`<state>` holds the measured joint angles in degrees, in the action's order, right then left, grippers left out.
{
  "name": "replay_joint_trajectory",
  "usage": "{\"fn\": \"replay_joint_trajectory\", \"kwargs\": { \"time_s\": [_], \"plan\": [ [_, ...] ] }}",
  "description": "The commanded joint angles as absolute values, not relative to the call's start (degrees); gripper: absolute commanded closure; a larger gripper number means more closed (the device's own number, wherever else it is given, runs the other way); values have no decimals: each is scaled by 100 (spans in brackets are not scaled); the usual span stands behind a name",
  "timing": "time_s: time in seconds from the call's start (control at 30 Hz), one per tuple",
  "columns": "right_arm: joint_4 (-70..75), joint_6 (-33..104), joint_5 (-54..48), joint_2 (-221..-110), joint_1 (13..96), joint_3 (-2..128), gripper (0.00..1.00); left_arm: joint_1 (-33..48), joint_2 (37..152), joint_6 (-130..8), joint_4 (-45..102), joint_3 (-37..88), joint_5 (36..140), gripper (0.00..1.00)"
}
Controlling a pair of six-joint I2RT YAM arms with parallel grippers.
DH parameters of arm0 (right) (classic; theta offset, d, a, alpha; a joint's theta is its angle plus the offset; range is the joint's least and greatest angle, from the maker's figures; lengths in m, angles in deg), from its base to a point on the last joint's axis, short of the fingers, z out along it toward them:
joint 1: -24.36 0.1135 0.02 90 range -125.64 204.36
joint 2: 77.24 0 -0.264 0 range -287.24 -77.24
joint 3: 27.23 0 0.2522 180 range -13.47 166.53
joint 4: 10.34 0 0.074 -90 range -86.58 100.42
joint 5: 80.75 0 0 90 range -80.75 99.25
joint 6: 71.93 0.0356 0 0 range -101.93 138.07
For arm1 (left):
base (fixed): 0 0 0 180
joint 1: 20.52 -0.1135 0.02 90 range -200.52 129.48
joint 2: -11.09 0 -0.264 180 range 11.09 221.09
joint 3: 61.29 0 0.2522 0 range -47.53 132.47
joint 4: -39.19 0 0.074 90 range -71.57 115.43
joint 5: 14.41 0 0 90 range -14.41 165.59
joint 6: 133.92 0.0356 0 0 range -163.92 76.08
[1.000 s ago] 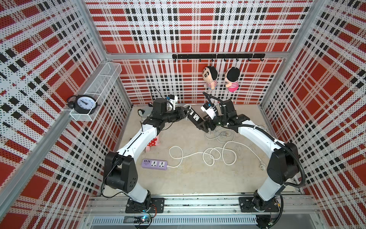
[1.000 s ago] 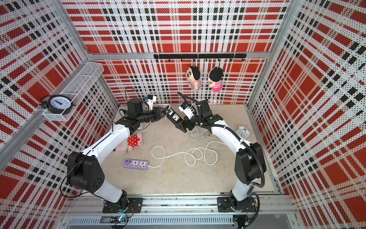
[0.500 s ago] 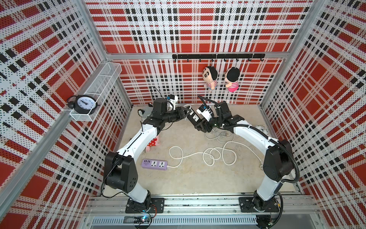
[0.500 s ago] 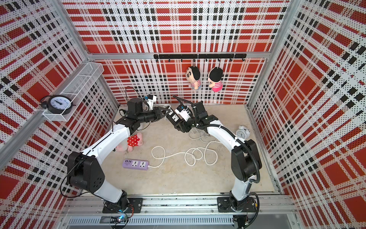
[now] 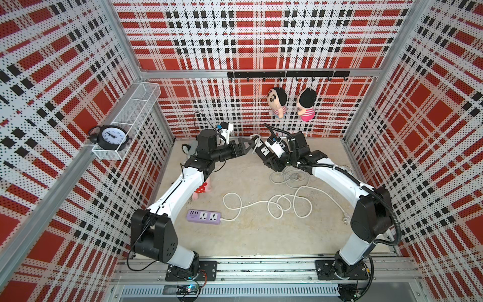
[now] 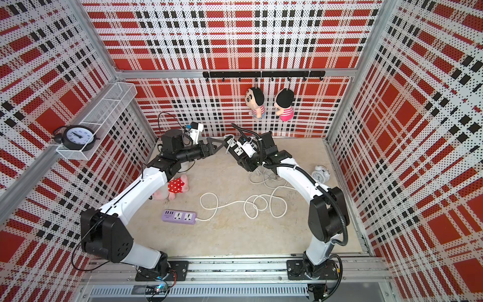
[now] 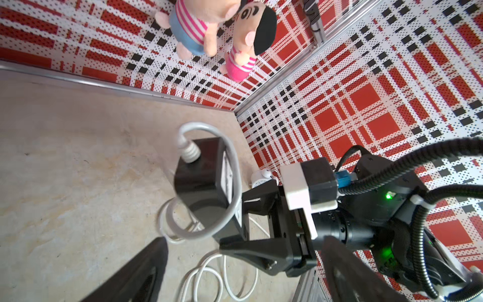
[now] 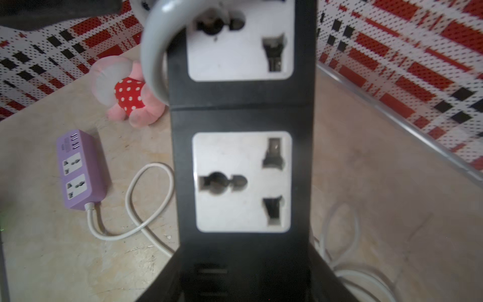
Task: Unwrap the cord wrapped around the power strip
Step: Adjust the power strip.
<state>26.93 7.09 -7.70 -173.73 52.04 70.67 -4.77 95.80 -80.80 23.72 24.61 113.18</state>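
In both top views a black power strip (image 5: 264,151) (image 6: 236,151) with white sockets hangs above the back of the table. My right gripper (image 5: 273,160) (image 8: 243,274) is shut on its lower end. The grey-white cord (image 7: 233,167) leaves the strip's far end (image 7: 198,170) and makes one loose loop round it (image 8: 154,52). The remaining cord drops to a pile on the table (image 5: 287,177). My left gripper (image 5: 248,145) (image 7: 245,241) is open and holds nothing, its fingers (image 7: 136,274) spread just short of that far end.
A purple power strip (image 5: 203,217) lies near the front, its white cord (image 5: 282,206) in loops across the middle. A pink plush (image 5: 201,188) lies under the left arm. A white alarm clock (image 6: 321,173) stands at the right wall. Two dolls (image 5: 290,106) hang on the back wall.
My right gripper has moved in from the right and shut on the black power strip. My left gripper has since opened and let go.
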Motion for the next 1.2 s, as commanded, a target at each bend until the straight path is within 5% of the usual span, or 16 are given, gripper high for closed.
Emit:
{"fn": "replay_joint_trajectory", "kwargs": {
  "time_s": [0.0,0.23,0.4,0.5,0.6,0.7,0.9,1.17],
  "plan": [
    [1632,-89,522,-16537,5339,6509,53,-733,9299,-8578,3322,2016,11271,6],
    [4,-684,958,-16215,5423,5709,55,-686,9454,-9382,4521,1557,11348,26],
    [-66,-440,157,-16182,5433,5745,54,-350,9701,-9532,5058,1511,11093,66],
    [-263,-286,-264,-16153,5434,5631,53,-269,9811,-9553,5318,1479,10999,79],
    [-28,-35,-614,-16277,5437,5813,52,-181,9865,-9481,5394,1475,10976,74],
    [198,104,-643,-16428,5435,5987,52,-136,9810,-9516,5572,1381,11096,48],
    [466,266,-1063,-16628,5438,6186,52,-106,9537,-9485,5677,1334,11220,21],
    [639,503,-1507,-16812,5435,6369,52,-48,9368,-9465,5716,1413,11042,21]
  ]
}}
